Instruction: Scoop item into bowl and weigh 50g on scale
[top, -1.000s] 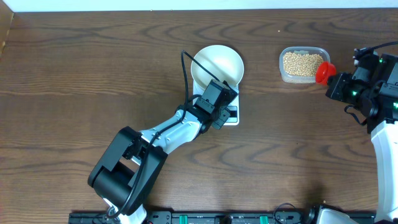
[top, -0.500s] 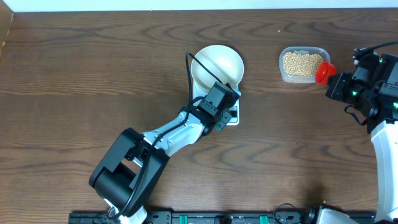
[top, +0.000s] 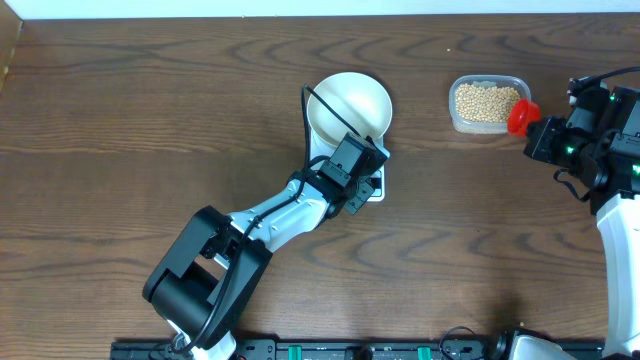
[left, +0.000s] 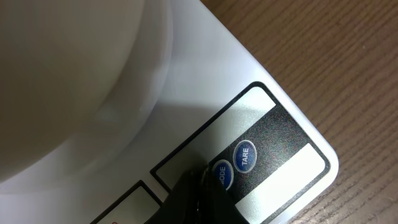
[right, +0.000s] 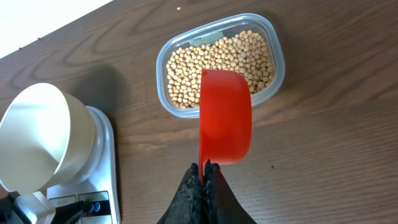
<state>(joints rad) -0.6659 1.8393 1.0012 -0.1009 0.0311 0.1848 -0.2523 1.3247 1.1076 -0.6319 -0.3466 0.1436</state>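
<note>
Red scoop (right: 225, 118), clamped in your right gripper (right: 204, 171), hovers over soybeans (right: 186, 68) right of the scale (left: 211, 74). Your closed left gripper (left: 198, 182) rests at MODE (left: 221, 176), not TARE (left: 244, 155): pressing there may leave the bowl (right: 37, 130) unzeroed.

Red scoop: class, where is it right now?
In the overhead view the red scoop is far right, gripped by the right claw, at the near edge of the clear tub.
</note>
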